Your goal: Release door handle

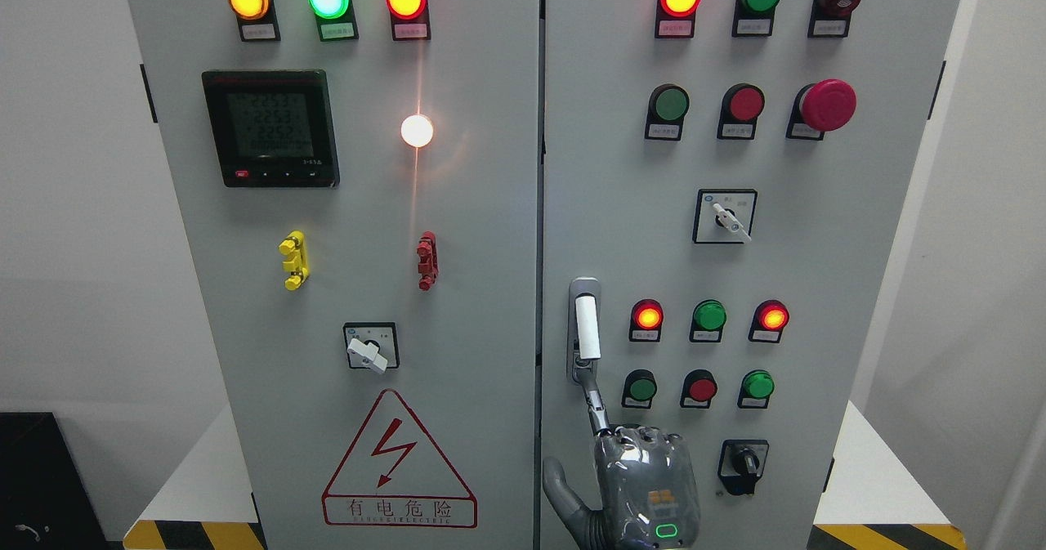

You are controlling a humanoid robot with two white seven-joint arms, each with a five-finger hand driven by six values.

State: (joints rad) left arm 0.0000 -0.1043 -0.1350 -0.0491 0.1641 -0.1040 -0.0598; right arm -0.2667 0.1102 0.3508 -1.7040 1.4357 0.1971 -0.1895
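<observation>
The door handle [587, 327] is a white upright lever in a grey recessed plate at the left edge of the cabinet's right door [817, 272]. My right hand [644, 480] is just below it at the bottom edge, its back towards the camera. Its index finger [595, 399] stretches up, and its tip touches the handle's lower end. The other fingers are folded at the knuckles and the thumb [562, 493] sticks out to the left. Nothing is wrapped around the handle. My left arm does not show.
The grey cabinet has a left door [458, 207] with a meter, lamps, a rotary switch [369, 349] and a warning triangle. Around the handle on the right door are push buttons [703, 386], a black selector [742, 462] and a red mushroom button [827, 105]. White walls flank the cabinet.
</observation>
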